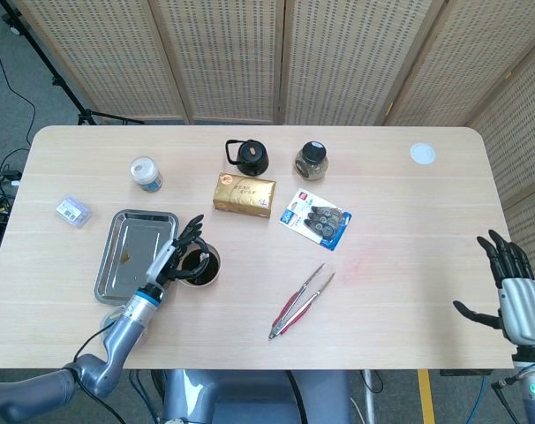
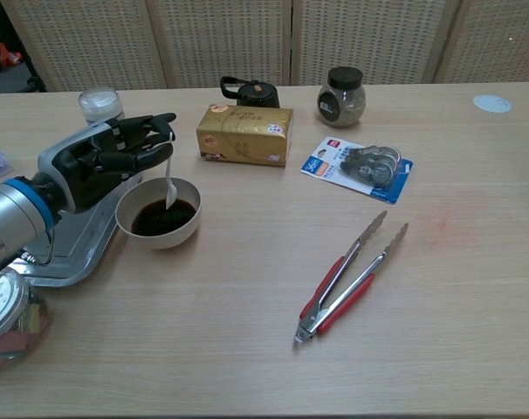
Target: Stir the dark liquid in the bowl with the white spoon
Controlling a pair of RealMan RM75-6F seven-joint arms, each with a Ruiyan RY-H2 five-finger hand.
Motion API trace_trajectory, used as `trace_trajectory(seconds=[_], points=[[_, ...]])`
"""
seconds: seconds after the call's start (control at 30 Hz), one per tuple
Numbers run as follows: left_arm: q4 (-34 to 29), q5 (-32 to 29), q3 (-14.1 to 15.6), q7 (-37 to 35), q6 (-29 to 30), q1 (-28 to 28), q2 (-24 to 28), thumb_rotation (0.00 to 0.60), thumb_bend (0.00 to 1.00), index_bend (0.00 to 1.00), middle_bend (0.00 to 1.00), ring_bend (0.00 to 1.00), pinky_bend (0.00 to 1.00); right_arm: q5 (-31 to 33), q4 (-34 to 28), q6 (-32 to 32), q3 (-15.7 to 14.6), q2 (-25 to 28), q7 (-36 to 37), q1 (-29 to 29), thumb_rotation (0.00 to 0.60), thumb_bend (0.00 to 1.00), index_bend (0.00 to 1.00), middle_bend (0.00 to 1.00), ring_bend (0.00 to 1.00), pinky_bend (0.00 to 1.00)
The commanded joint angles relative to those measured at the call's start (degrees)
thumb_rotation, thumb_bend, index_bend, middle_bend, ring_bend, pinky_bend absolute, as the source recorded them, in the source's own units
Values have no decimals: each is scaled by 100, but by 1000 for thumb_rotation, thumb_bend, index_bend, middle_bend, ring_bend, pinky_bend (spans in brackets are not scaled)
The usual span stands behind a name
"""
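A white bowl of dark liquid stands left of the table's middle, beside the metal tray; the head view shows the bowl partly under my hand. My left hand hovers over the bowl's left rim and holds the white spoon by its handle. The spoon hangs nearly upright with its tip in the liquid. In the head view the left hand covers the bowl's left side and hides all but the spoon's white tip. My right hand is at the table's right edge, fingers spread, holding nothing.
A steel tray lies left of the bowl, a jar of small items at the front left. Behind stand a gold box, black teapot, dark jar and white pot. Red tongs and a blister pack lie right.
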Motion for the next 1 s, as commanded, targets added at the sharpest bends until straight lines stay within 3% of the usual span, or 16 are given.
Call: trace_trajectory(seconds=[0.03,0.63,1.0], points=[[115,-31,-11,-56,-54,-30,-82,600,451,668,0,0,0,12,7,-9,5,1,9,4,600,0,0,0,0,0],[632,-152,-86,-250,-251,-130,-398,600,453,673,0,0,0,76,44,-71,22,-16,34,27,600,0,0,0,0,0],[615,-40,-45,-213,-180,-149,-404,600,454,674,0,0,0,97,59,-113,22,-19,46,41,600,0,0,0,0,0]])
